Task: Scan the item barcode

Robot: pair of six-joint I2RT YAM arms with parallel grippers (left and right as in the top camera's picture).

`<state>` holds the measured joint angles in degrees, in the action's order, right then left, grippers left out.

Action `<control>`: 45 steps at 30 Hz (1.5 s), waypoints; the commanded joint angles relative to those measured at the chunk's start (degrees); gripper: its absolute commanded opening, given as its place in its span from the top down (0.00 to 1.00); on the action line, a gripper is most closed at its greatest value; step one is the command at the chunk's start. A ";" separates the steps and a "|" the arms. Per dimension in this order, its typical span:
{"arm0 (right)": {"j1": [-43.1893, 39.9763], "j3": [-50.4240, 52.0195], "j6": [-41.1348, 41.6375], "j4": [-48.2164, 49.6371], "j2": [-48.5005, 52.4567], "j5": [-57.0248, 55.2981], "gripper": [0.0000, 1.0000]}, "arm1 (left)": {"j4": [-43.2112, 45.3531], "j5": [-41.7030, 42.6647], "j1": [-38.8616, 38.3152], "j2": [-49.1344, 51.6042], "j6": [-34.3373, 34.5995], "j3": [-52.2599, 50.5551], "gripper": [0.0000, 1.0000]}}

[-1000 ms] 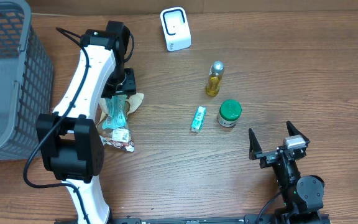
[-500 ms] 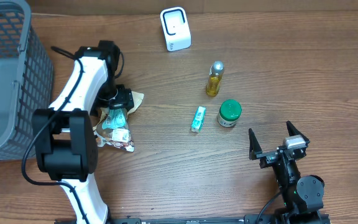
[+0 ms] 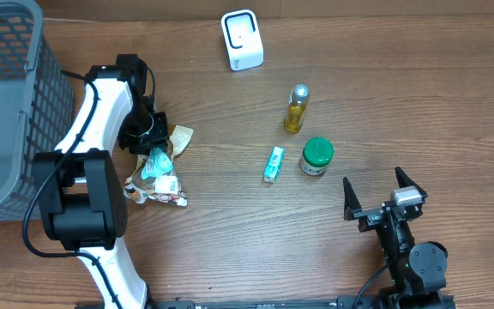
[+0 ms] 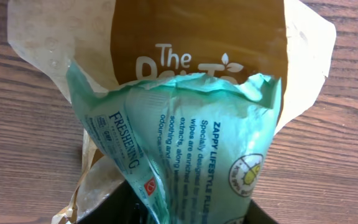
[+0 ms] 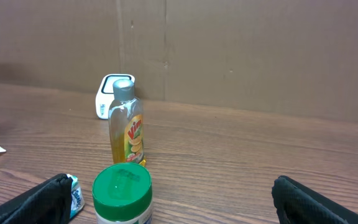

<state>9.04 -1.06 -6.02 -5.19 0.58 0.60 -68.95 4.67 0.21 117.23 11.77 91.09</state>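
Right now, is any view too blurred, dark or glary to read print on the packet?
Left wrist: the wipes packet fills the frame, evenly lit, print sharp and readable, no barcode showing. Overhead: sharp, soft shadows, no glare on the table. Right wrist: bottle crisp, its own fingers dark and blurred.

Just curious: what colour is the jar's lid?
The jar's lid is green, clearest from the right wrist view.
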 commanded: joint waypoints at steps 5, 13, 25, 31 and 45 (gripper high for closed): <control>-0.07 0.59 0.17 0.37 -0.42 -0.35 0.00 | -6.56 0.44 -0.13 -0.79 -1.53 8.81 0.77; -0.07 0.59 0.17 0.37 -0.42 -0.35 0.00 | -9.99 0.46 -0.35 -0.76 -1.51 11.91 0.76; -0.07 0.59 0.17 0.35 -0.42 -0.35 0.00 | -2.45 -0.35 -2.78 -0.76 0.07 2.01 0.70; -0.07 0.59 0.17 0.37 -0.42 -0.35 0.00 | -1.57 0.04 -2.47 -0.76 1.11 1.62 0.69; -0.07 0.59 0.17 0.37 -0.42 -0.35 0.00 | -8.20 3.74 -5.70 -1.33 3.13 12.28 0.86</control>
<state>9.04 -1.06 -5.98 -5.17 0.58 0.60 -76.75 7.33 -3.16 117.23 13.04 101.08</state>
